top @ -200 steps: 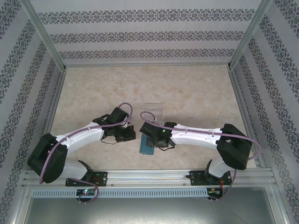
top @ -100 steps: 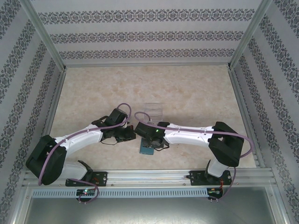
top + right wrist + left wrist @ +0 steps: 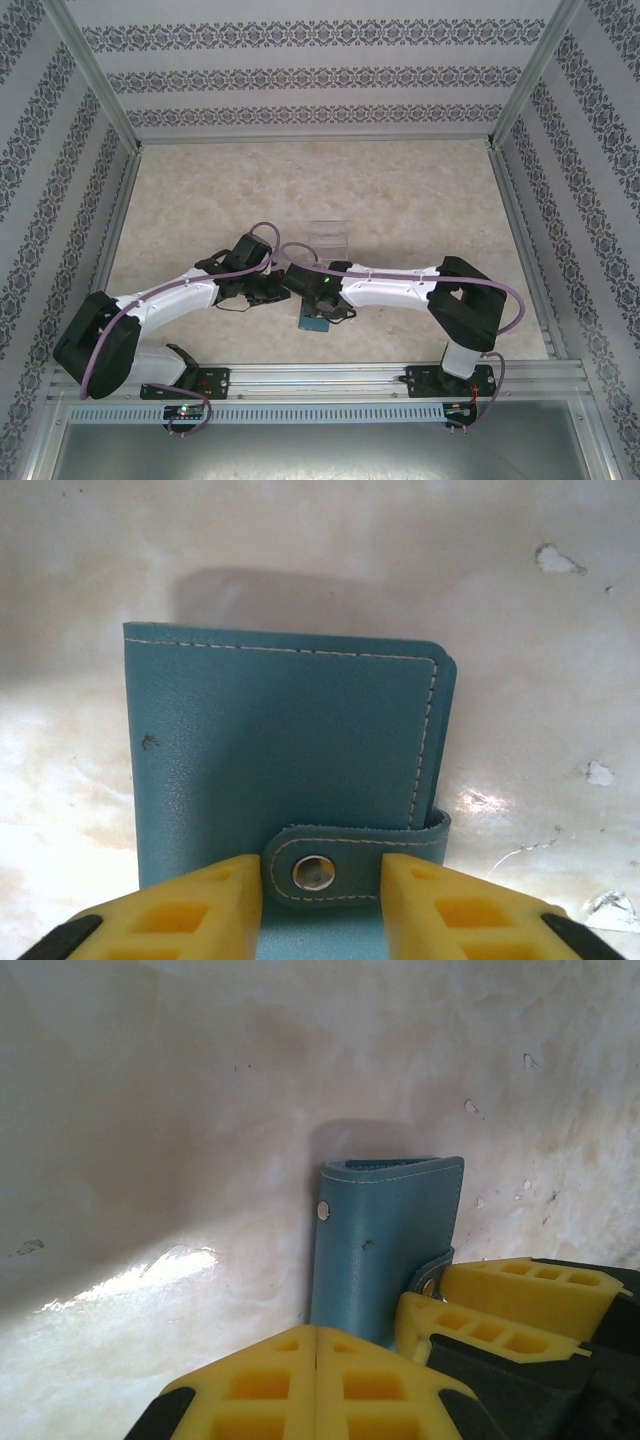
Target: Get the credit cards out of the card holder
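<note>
L gripper (image 3: 316, 1338): yellow fingers pressed tog., seam down the middle, nothing seen betw. them. It sits low over the table, just left of the card holder's far half. The holder's lower edge runs behind the pads, so can't tell if they touch.
L arm (image 3: 165, 295): reaches fwd and to the right, wrist meeting the other wrist mid-table.
Card holder (image 3: 285, 730): teal-blue, white stitching, folded shut and lying flat on the table. In top view it pokes out toward the near edge from under the R wrist. One small dark speck on the cover (left side in R wrist view).
Strap tab (image 3: 350, 842): wraps round the holder's right edge onto the cover, fastened down.
Snap (image 3: 314, 872): silver, on the tab, centred in the gap betw. the R fingers.
R gripper (image 3: 320, 885): fingers apart, one either side of the snap, low over the holder's middle. Right finger covers part of the tab; contact can't be told.
Clear box (image 3: 326, 238): transparent, just beyond both wrists, apart from the holder.
Table (image 3: 420, 190): pale marbled top w/ patterned walls around it.
</note>
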Robot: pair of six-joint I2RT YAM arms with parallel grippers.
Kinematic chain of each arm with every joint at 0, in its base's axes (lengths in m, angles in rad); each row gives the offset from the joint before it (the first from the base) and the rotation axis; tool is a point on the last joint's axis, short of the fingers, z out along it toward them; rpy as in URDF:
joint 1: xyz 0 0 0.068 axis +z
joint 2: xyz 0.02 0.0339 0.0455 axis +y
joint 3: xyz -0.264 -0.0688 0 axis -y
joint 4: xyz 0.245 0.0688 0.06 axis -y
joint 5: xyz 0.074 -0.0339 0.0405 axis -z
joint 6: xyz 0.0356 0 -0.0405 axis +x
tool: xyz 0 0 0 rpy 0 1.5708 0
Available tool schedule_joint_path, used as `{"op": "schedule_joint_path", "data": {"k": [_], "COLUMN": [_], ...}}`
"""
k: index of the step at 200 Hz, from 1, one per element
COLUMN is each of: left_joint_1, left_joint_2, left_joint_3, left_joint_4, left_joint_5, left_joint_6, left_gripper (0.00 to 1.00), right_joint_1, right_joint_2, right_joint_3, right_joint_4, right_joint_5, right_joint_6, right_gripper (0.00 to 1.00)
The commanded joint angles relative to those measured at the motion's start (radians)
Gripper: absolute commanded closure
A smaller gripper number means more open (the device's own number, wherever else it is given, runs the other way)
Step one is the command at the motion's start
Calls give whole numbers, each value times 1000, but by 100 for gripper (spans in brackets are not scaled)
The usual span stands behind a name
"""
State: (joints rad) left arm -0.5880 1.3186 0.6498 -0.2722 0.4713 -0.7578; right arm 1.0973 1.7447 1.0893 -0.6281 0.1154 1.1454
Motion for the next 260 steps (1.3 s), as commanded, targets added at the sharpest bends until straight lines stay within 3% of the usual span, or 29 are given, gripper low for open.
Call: {"op": "schedule_joint_path", "data": {"k": [1,68,120,188,250,260], "left_joint_1": [-7,-26,-36,-53,-53,-53], "left_joint_2": [-11,34,76,156,173,167], "left_joint_3": [-10,-28,-92,-142,-165,-163], "left_joint_4": [25,146,364,465,422,403], "left_joint_5": [17,86,150,143,105,99], "left_joint_6": [-8,-75,-207,-255,-240,-235], "left_gripper": [97,97,100,100,100,100], "right_joint_1": [4,5,7,2,-13,-17], "right_joint_2": [24,12,-23,-111,-165,-174], "right_joint_3": [14,24,17,-49,-103,-110], "right_joint_4": [-23,-11,51,90,9,-13], "right_joint_5": [17,5,-22,-14,39,49], "right_joint_6": [-14,-74,-95,-87,-55,-50], "right_gripper": [66,88,98,100,100,94]}}
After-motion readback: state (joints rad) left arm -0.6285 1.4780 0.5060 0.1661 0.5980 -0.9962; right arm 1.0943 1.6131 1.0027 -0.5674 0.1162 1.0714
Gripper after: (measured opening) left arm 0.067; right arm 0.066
